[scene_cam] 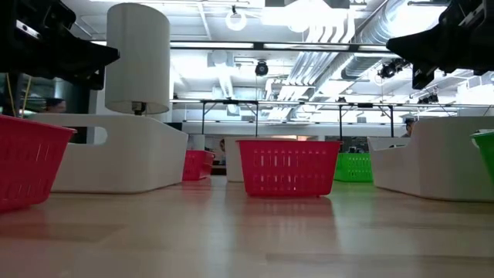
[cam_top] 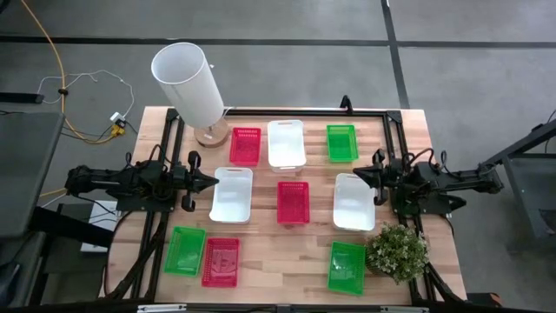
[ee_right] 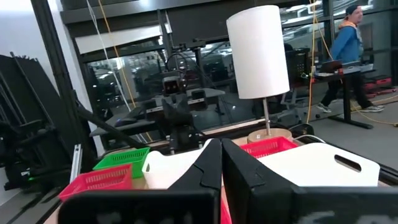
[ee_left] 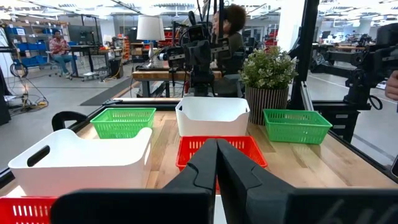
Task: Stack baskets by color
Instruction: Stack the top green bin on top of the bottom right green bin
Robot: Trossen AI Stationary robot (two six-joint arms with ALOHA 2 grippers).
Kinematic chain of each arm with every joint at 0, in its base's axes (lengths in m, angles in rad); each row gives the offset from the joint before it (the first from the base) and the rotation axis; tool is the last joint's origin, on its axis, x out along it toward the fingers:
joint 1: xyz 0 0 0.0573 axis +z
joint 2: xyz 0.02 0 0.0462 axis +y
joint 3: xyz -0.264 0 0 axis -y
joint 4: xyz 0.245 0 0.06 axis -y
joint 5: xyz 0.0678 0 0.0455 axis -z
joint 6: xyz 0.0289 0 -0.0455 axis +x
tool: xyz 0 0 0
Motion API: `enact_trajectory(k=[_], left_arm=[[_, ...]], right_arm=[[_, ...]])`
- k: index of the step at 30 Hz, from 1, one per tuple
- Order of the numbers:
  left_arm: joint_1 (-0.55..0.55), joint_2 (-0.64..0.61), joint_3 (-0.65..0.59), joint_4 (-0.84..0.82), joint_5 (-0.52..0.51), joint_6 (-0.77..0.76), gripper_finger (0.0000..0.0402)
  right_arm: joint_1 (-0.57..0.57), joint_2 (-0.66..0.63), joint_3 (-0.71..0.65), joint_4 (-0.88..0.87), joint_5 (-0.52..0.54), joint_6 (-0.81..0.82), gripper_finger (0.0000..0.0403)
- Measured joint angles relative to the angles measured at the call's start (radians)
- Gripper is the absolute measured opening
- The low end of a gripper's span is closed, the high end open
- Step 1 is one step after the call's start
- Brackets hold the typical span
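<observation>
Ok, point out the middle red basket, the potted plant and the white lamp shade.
middle red basket (cam_top: 293,202), high view, its floor.
potted plant (cam_top: 398,252), high view, its foliage.
white lamp shade (cam_top: 193,84), high view, its side wall.

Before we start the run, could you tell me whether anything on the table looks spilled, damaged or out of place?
Nothing stands out: the red, white and green plastic baskets sit upright and separate on the wooden table, none stacked yet.

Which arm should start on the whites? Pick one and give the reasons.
Left, probably. The left gripper, shut, hovers right beside the white basket in the middle row. The right gripper, also shut, sits equally near the other white basket, so either could start; neither holds anything yet.
</observation>
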Motion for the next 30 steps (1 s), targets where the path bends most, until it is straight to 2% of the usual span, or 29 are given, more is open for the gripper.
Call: enact_trajectory(k=[8, 12, 16, 20, 24, 30], left_arm=[[0.0, 0.0, 0.0, 0.0, 0.0, 0.0, 0.0], [0.0, 0.0, 0.0, 0.0, 0.0, 0.0, 0.0], [0.0, 0.0, 0.0, 0.0, 0.0, 0.0, 0.0], [0.0, 0.0, 0.0, 0.0, 0.0, 0.0, 0.0], [0.0, 0.0, 0.0, 0.0, 0.0, 0.0, 0.0], [0.0, 0.0, 0.0, 0.0, 0.0, 0.0, 0.0]], right_arm=[[0.0, 0.0, 0.0, -0.001, 0.005, 0.0, 0.0], [0.0, 0.008, 0.004, 0.061, 0.1, 0.03, 0.0001], [-0.001, 0.065, 0.087, 0.037, 0.203, -0.003, 0.0016], [-0.001, 0.174, 0.211, -0.087, 0.36, -0.017, 0.0062], [-0.012, 0.312, 0.345, -0.267, 0.496, 0.049, 0.0132], [-0.103, 0.525, 0.498, -0.475, 0.573, 0.163, 0.0228]])
